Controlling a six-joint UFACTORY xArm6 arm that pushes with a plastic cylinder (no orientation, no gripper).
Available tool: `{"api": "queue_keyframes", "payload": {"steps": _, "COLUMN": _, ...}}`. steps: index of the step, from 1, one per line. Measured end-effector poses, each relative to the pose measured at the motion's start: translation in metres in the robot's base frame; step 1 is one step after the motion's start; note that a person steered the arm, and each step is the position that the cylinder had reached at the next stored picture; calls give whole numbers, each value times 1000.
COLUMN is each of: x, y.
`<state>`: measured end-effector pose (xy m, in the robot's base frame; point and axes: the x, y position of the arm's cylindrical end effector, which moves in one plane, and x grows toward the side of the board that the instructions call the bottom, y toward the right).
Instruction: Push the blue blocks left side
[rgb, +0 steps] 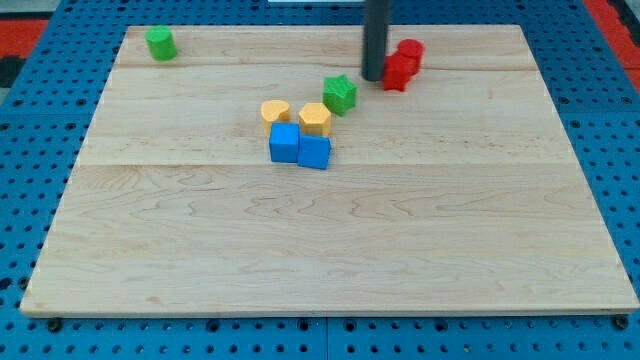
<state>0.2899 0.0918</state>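
Observation:
Two blue blocks sit side by side near the board's middle: a blue cube (285, 143) on the left and a second blue cube (314, 152) touching its right side. My tip (374, 77) is at the view's top, well up and to the right of the blue blocks, right beside the left edge of the red blocks. The dark rod comes down from the top edge of the view.
Two yellow blocks (275, 111) (315, 118) sit just above the blue ones. A green star-shaped block (340, 94) lies between them and my tip. Two red blocks (400, 72) (409, 50) touch at the top right. A green cylinder (160, 43) stands at the top left of the wooden board (320, 240).

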Motion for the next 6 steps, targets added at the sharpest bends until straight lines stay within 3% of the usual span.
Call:
{"api": "queue_keyframes", "payload": {"steps": 1, "x": 4, "y": 17}}
{"api": "queue_keyframes", "payload": {"steps": 3, "x": 112, "y": -14}}
{"api": "queue_keyframes", "payload": {"steps": 4, "x": 132, "y": -73}}
{"api": "queue_keyframes", "payload": {"steps": 5, "x": 132, "y": -87}}
{"api": "queue_keyframes", "payload": {"steps": 6, "x": 128, "y": -139}}
